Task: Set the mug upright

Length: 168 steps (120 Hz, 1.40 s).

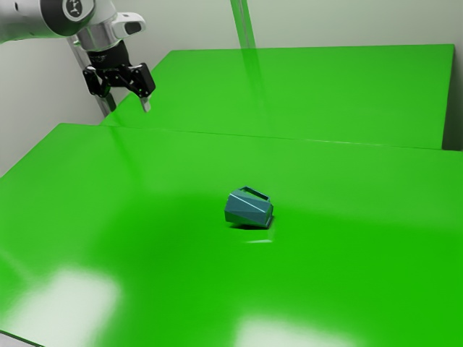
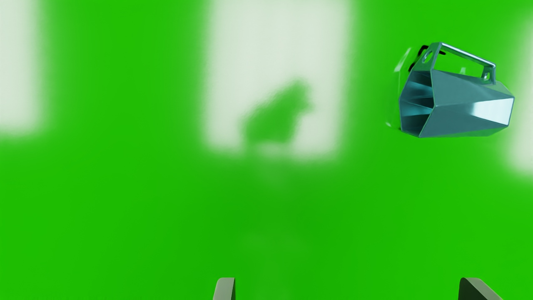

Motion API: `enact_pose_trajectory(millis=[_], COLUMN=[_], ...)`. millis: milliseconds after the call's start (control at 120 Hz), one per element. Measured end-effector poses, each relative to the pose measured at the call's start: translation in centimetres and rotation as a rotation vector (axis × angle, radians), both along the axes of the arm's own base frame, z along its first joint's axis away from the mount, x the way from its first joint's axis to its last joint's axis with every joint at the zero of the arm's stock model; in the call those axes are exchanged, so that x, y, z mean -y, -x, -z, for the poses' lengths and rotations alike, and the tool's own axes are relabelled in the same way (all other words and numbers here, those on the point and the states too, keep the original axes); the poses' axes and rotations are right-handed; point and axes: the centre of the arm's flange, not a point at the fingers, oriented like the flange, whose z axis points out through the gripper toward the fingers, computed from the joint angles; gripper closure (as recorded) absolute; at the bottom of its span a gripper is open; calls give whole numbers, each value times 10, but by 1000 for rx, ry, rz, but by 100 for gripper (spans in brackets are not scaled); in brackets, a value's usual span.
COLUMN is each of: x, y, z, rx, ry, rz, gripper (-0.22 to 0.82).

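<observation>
1. Plainly, the mug (image 1: 249, 208) lies on its side on the green surface (image 1: 166, 267), near the middle of the exterior view; it is not upright.
2. The black tool (image 1: 129, 105) hangs in the air toward the exterior view's upper left, well apart from the mug.
3. Its two fingers (image 2: 225, 289) stand wide apart, with nothing held between them.
4. From the wrist camera I can see into the mug's hollow mouth (image 2: 416, 104), and the angular handle (image 2: 468, 54) runs along its body, which is blue-gray and faceted.
5. Pale patches of light (image 1: 65, 307) gleam on the surface.
</observation>
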Motion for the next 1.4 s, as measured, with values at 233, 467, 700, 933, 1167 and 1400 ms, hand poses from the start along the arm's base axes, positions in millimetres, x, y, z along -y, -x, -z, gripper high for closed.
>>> enact_pose_trajectory(millis=[233,467,700,933,1167,1400], x=[3,-1,-14,-26,-35,-43], y=[-1,-12,-18,-15,-1,17], z=[5,53,116,174,234,296], rx=[-1,18,60,131,197,266], ry=[16,130,314,512,721,889], rz=[0,-2,-46,-105,-163,-214], gripper=[2,2,2,2,2,2])
